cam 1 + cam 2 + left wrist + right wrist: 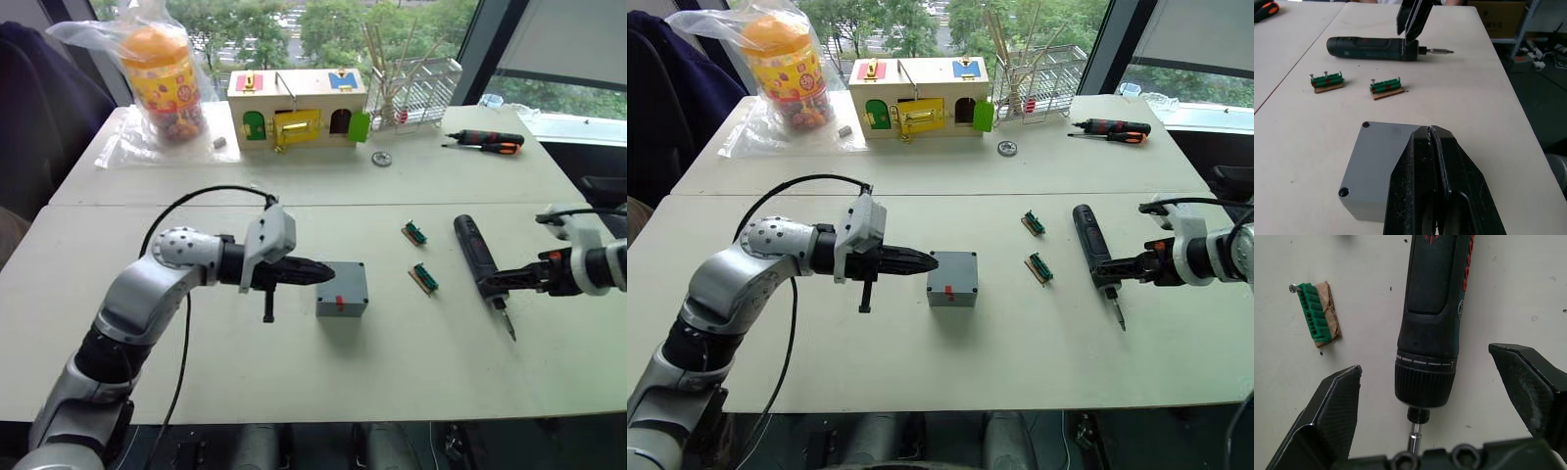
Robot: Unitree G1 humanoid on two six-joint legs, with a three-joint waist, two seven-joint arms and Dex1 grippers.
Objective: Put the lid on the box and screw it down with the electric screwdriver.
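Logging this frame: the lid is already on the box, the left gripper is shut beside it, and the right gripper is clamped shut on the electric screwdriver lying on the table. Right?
One thing is wrong. The right gripper is open, its fingers spread either side of the electric screwdriver without touching it, as the right wrist view shows. The rest holds: the lid sits on the box and the left gripper is shut.

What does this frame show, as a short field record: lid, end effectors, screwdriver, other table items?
lid: flat grey plastic lid already seated on the small grey plastic box
left end effector: shut, tips over the lid
right end effector: open, fingers either side of the thick black electric screwdriver, not closed on it
screwdriver: lying flat on the white table
nearby: two small green terminal blocks between box and screwdriver
far edge: wooden box with coloured doors, orange-and-black hand screwdriver
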